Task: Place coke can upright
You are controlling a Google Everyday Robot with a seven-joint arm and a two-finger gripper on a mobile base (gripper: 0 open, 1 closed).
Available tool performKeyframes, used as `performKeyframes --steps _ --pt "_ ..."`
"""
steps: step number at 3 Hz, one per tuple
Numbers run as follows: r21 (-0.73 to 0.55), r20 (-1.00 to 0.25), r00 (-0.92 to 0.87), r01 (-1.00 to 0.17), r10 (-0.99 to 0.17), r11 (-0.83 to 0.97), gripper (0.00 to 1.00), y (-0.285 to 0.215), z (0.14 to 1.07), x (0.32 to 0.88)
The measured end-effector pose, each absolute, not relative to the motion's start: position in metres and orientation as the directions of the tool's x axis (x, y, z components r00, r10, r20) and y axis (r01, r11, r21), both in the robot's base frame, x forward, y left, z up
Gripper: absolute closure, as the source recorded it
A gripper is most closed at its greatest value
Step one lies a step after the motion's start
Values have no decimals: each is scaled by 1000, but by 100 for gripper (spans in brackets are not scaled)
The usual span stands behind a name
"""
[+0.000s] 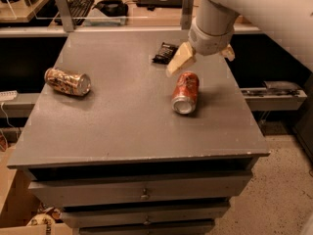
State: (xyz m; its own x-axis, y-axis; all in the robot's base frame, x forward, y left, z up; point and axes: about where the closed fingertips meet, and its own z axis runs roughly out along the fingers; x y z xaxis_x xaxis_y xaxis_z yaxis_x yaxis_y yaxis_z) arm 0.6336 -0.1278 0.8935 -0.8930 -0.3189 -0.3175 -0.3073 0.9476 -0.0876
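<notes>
The coke can [186, 92], red-orange with silver rims, lies on its side on the grey table top [127, 121], right of centre, its silver end facing the front edge. My gripper [201, 58] hangs just above the can's far end, fingers spread apart, one cream finger [179, 60] to the left and one [228, 53] to the right. It holds nothing and does not touch the can.
A brown-and-gold patterned can [67, 81] lies on its side at the left. A small black wrapper [164, 52] lies behind the gripper. The table's right edge is close to the coke can. Drawers sit below the front edge; desks with a keyboard stand behind.
</notes>
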Motion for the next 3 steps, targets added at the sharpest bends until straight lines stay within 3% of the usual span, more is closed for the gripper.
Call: performKeyframes --steps 3 --pt "-62 -349 -931 134 104 989 0 -139 886 647"
